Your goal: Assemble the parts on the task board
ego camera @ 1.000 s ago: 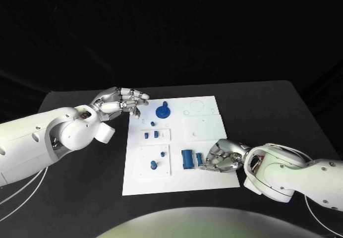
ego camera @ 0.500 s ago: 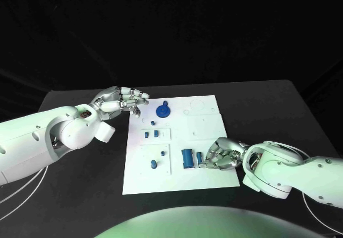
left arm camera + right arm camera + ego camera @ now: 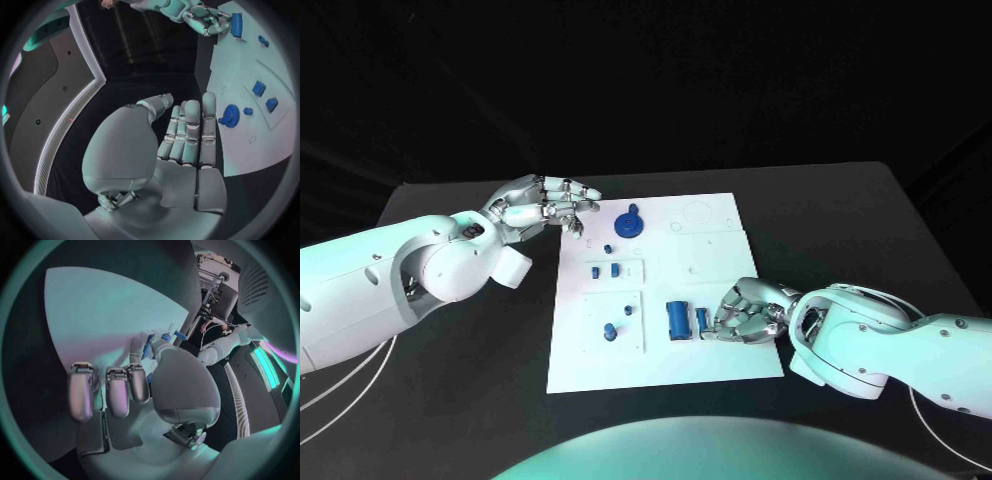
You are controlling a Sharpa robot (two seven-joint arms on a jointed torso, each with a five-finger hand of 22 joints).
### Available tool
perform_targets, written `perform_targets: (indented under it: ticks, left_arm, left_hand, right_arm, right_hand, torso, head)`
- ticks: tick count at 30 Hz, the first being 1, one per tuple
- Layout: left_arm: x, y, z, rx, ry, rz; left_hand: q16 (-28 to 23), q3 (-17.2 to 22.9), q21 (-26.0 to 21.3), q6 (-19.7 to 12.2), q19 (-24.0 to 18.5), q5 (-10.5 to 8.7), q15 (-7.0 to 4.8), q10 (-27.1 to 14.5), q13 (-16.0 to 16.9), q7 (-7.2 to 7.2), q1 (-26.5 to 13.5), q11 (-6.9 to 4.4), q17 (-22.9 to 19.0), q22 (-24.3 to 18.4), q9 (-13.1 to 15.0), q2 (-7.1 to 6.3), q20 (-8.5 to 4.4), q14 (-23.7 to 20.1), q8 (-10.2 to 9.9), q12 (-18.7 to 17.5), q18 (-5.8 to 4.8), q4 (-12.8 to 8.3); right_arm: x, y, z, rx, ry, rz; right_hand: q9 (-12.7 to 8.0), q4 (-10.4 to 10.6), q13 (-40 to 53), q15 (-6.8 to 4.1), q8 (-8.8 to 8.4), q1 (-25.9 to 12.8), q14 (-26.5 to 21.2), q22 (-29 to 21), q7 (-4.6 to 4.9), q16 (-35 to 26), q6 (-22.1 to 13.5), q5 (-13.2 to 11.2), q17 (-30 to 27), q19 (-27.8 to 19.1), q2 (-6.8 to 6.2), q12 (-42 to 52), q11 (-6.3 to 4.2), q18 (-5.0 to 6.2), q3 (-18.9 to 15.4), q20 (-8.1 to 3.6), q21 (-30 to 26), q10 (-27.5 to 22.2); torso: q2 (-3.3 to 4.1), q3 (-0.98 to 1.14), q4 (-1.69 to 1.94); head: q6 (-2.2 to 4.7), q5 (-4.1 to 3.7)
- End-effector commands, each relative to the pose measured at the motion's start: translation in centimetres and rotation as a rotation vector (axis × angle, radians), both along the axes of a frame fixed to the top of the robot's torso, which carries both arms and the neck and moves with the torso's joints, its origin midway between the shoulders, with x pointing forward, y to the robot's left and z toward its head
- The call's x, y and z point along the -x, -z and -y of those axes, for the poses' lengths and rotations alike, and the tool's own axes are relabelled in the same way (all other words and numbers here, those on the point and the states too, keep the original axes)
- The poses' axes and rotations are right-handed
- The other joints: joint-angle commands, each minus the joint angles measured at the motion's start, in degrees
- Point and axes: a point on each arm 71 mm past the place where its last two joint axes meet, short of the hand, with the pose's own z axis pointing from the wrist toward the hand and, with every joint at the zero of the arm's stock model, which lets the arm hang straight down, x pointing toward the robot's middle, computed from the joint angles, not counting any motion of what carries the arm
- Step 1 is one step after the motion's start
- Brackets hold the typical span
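The white task board (image 3: 711,260) lies in the middle of the black table. A round blue part (image 3: 630,223) sits near its far edge, and two small blue parts (image 3: 604,270) lie below it. Two more small parts (image 3: 617,322) lie nearer me. A taller blue block (image 3: 678,318) stands beside a narrow blue part (image 3: 701,321). My right hand (image 3: 750,316) hovers over the board's right side, its fingers curled beside that narrow blue part (image 3: 148,347). My left hand (image 3: 545,205) hovers off the board's far left corner, fingers extended and holding nothing (image 3: 187,135).
Recessed outlines mark the board's far right area (image 3: 697,215). The black table (image 3: 848,220) stretches out on both sides of the board. In the left wrist view the round blue part (image 3: 229,115) lies just past the left hand's fingertips.
My right hand has barely moved, its fingers still curled beside the narrow part. The left hand has stayed in place.
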Motion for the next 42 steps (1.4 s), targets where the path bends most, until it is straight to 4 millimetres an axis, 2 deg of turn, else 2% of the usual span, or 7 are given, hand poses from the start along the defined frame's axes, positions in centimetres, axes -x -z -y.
perform_targets:
  ticks: [1, 18, 24, 38, 39, 41, 42]
  left_arm:
    - [0.1, -0.1, 0.2, 0.009, 0.018, 0.005]
    - [-0.3, 0.5, -0.7, 0.071, -0.101, 0.031]
    - [-1.4, 1.0, -1.8, 0.114, -0.226, 0.047]
    - [-4.9, 2.8, -2.4, 0.170, -0.465, 0.103]
    - [-4.6, 3.1, -2.0, 0.127, -0.388, 0.065]
    - [-4.6, 3.1, -1.9, 0.127, -0.390, 0.066]
    - [-4.6, 3.1, -1.9, 0.126, -0.392, 0.066]
  left_hand:
    - [-0.1, 0.2, -0.3, -0.5, 0.2, 0.13, 0.20, -0.2, -0.1, 0.01, -0.3, -0.11, -0.1, 0.0, 0.1, 0.20, 0.20, 0.0, 0.2, 0.2, 0.87, 0.0]
    - [-1.1, 0.1, -0.8, -0.7, -0.3, -0.05, 0.24, 0.0, -0.1, 0.05, -1.0, -0.09, -0.5, -0.4, 0.1, 0.17, 0.25, -0.9, 0.3, 0.6, 0.84, 0.4]
    - [-7.0, 0.2, -4.6, -0.8, -3.0, -0.15, 0.44, 0.5, -0.4, 0.00, -1.1, -0.15, -3.0, -2.5, 0.2, 0.28, 0.45, -4.7, 0.8, 0.9, 0.78, 0.4]
    - [-52.1, 2.6, -44.4, -3.0, -15.1, -0.72, 7.22, 4.5, -3.6, -0.35, -2.6, 3.64, -15.8, -27.7, -1.4, -0.82, 7.94, -16.6, -1.6, -22.7, -0.63, 2.1]
    - [-74.9, -31.5, -57.0, -45.6, -51.9, -10.84, -3.18, -50.7, -7.2, -11.44, -25.5, -7.68, -19.8, -36.1, -12.0, 10.65, -8.71, -58.9, -23.5, -33.3, -9.75, -3.2]
    - [-74.9, -31.5, -57.0, -45.6, -51.9, -10.84, -3.18, -50.7, -7.2, -11.44, -27.4, -7.68, -19.8, -36.1, -12.0, 10.65, -8.71, -58.9, -23.5, -33.3, -9.75, -3.2]
    - [-74.9, -31.5, -57.0, -45.6, -51.9, -10.84, -3.18, -50.7, -7.2, -11.44, -29.3, -7.68, -19.8, -36.1, -12.0, 10.65, -8.71, -58.9, -23.5, -33.3, -9.75, -3.2]
  right_arm:
    - [0.4, 0.3, 0.1, -0.004, -0.005, -0.013]
    - [-6.2, -4.4, 2.3, -0.529, 0.175, 0.156]
    - [-11.5, -5.6, 3.4, -0.712, 0.280, 0.239]
    - [-19.9, -5.9, 3.6, -0.883, 0.340, 0.357]
    - [-19.8, -5.7, 3.7, -0.774, 0.365, 0.362]
    - [-19.7, -5.7, 3.7, -0.777, 0.367, 0.361]
    - [-19.6, -5.6, 3.6, -0.781, 0.370, 0.361]
  right_hand:
    - [-0.2, 0.3, 10.6, -0.28, -0.06, -0.1, 5.2, 12.8, 0.10, 0.0, 0.0, 0.3, 11.1, 3.6, -0.23, 0.1, -0.34, -0.94, -0.3, -0.24, -0.2, 3.6]
    - [-1.0, -1.1, 4.7, 1.42, -3.78, 5.6, 2.9, 8.5, 2.54, -4.9, -5.3, 0.4, 1.7, -1.3, 1.09, -11.4, 1.74, 1.83, -0.3, 1.27, -15.4, -1.1]
    - [-1.8, -2.6, -14.0, 2.72, -6.45, 11.0, -4.9, -4.0, 4.34, -22.2, -7.8, -1.1, -20.8, -13.0, 0.90, -43.1, 3.16, 6.73, 3.1, 2.65, -49.1, -15.1]
    - [-10.6, -7.2, -58.9, 10.66, -13.24, 9.9, -24.4, -38.6, 9.05, -71.0, -9.0, -2.4, -52.8, -26.9, -2.01, -74.3, 9.51, 7.89, 16.3, 10.65, -78.4, -22.0]
    - [-41.3, -16.1, -74.9, 4.92, -19.40, -13.0, -42.5, -74.9, -2.33, -88.5, -62.0, -7.9, -74.9, -83.9, 10.58, -81.2, 1.43, -2.61, -13.8, -1.33, -82.0, -40.9]
    - [-41.3, -16.1, -74.9, 4.92, -19.40, -15.3, -43.7, -74.9, -2.33, -88.5, -62.0, -7.9, -74.9, -83.9, 10.58, -81.2, 1.43, -2.61, -13.8, -1.33, -82.0, -42.1]
    - [-41.3, -16.1, -74.9, 4.92, -19.40, -17.2, -84.0, -74.9, -2.33, -88.5, -62.0, -7.9, -74.9, -83.9, 10.58, -81.2, 1.43, -2.61, -13.8, -1.33, -82.0, -43.6]
  torso:
    - [-0.07, -0.01, -0.03]
    - [-1.83, -1.17, -0.33]
    - [-2.77, -1.63, -0.67]
    - [-4.31, -0.89, 0.19]
    - [-4.10, -1.25, -0.12]
    - [-4.21, -1.25, -0.15]
    - [-4.35, -1.24, -0.18]
  head:
    - [0.17, 0.06]
    - [3.40, 0.31]
    - [6.54, 0.88]
    - [12.08, 1.86]
    - [11.17, 1.53]
    - [11.28, 1.60]
    - [11.42, 1.70]
